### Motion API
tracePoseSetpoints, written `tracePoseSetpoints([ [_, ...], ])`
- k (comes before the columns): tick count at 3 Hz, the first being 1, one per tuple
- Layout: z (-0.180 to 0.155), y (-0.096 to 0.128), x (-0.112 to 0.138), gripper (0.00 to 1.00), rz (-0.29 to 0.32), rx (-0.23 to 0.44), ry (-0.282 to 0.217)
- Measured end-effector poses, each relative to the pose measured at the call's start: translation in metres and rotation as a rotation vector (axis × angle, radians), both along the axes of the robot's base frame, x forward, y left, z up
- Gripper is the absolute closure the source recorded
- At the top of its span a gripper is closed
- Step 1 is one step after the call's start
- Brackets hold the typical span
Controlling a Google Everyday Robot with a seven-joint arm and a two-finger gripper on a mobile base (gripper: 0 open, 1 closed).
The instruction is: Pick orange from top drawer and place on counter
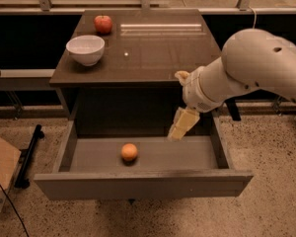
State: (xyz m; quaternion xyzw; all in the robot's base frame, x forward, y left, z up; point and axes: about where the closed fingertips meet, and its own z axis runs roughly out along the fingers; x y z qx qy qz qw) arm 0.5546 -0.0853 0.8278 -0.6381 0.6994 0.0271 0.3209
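The orange (pixel 129 152) lies on the floor of the open top drawer (pixel 143 184), left of its middle. The drawer is pulled out below the dark brown counter (pixel 153 53). My gripper (pixel 180 103) hangs at the counter's front right edge, above the drawer's right half, to the right of the orange and higher than it. It is open and empty: one cream finger (pixel 180 75) shows at the counter edge, the other finger (pixel 182 125) points down into the drawer. It is not touching the orange.
A white bowl (pixel 86 49) and a red apple (pixel 103 23) stand on the counter's left side. A cardboard box (pixel 0 174) and a black stand (pixel 28 154) sit on the speckled floor at the left. Windows run behind the counter.
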Motion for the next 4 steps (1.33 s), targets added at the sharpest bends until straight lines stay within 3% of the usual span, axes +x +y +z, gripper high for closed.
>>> tracePoseSetpoints([
  [2, -0.044, 0.022, 0.014, 0.00, 0.006, 0.064, 0.055],
  [4, -0.097, 0.053, 0.021, 0.00, -0.007, 0.167, 0.170],
])
